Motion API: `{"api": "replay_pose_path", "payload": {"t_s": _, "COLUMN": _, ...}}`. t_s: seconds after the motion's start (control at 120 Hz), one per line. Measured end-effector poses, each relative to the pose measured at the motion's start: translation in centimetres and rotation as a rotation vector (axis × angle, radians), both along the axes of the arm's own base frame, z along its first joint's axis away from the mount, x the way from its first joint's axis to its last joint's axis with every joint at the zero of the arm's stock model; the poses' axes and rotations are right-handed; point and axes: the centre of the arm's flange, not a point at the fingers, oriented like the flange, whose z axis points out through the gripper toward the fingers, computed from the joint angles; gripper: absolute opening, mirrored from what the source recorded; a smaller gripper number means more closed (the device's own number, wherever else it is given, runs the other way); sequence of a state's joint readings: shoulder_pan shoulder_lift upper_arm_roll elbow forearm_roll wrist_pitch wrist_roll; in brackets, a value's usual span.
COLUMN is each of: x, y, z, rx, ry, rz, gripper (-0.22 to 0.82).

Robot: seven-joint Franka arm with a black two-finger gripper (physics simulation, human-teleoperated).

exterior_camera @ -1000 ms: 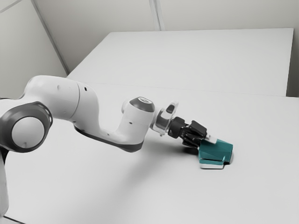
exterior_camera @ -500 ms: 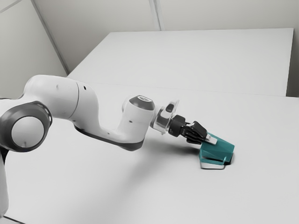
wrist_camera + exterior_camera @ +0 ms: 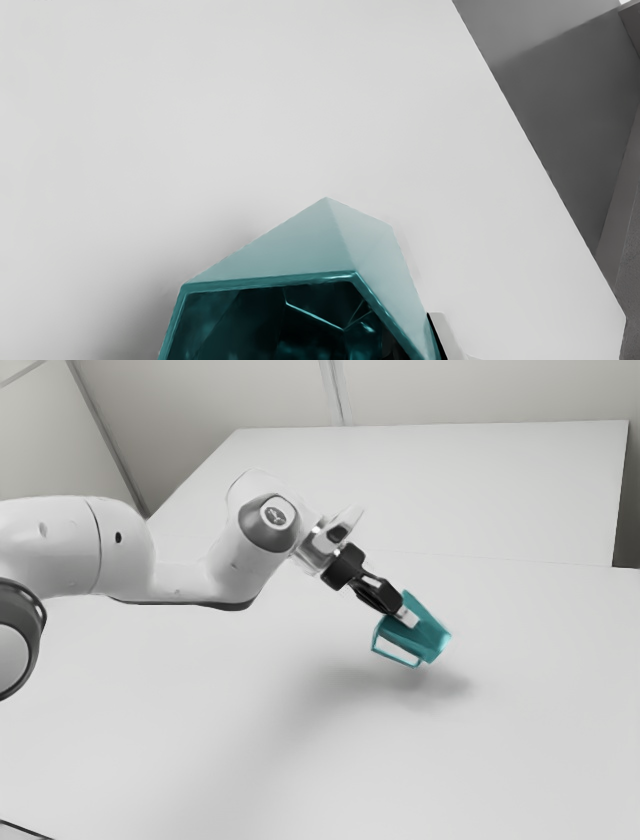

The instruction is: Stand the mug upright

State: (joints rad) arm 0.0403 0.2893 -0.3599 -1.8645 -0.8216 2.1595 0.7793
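Mug: the teal mug (image 3: 427,630) is in the gripper's hold, raised off the table (image 3: 250,720), at 4 o'clock from the middle of the exterior view.
Mug's tilt: well off upright, its base toward 4 o'clock and its mouth toward 10 o'clock in the exterior view. In the wrist view the open mouth faces the hand's camera.
Handle: the handle (image 3: 395,659) points toward 7 o'clock from the mug's body in the exterior view.
Gripper: the black gripper (image 3: 404,615) reaches down toward 4 o'clock, its fingers clamped on the mug. One pale fingertip (image 3: 446,332) lies along the outside of the mug's wall; where the other presses, I cannot tell.
Arm: the white arm (image 3: 225,565) comes in from 9 o'clock in the exterior view.
Shadow: a soft shadow (image 3: 400,685) lies on the table, at 6 o'clock from the mug.
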Motion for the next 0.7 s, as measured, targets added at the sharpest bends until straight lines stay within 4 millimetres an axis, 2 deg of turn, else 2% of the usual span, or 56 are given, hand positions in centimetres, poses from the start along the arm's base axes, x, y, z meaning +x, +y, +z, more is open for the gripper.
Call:
{"api": "replay_pose_path", "payload": {"t_s": 0.15, "x": 0.1, "y": 3.4, "z": 1.3, "rx": 0.375, "ry": -0.079, "rz": -0.061, "gripper": -0.17}}
{"api": "replay_pose_path", "payload": {"t_s": 0.308, "x": -0.6, "y": 6.1, "z": 1.8, "rx": 0.626, "ry": -0.1, "rz": -0.032, "gripper": -0.17}}
{"api": "replay_pose_path", "payload": {"t_s": 0.4, "x": -1.2, "y": 6.8, "z": 1.2, "rx": 0.717, "ry": -0.089, "rz": -0.005, "gripper": -0.17}}
{"api": "replay_pose_path", "payload": {"t_s": 0.617, "x": -3.1, "y": 11.0, "z": 0.1, "rx": 0.824, "ry": -0.009, "rz": 0.154, "gripper": -0.18}}
{"api": "replay_pose_path", "payload": {"t_s": 0.7, "x": -3.4, "y": 11.5, "z": 0.0, "rx": 0.834, "ry": 0.007, "rz": 0.204, "gripper": -0.18}}
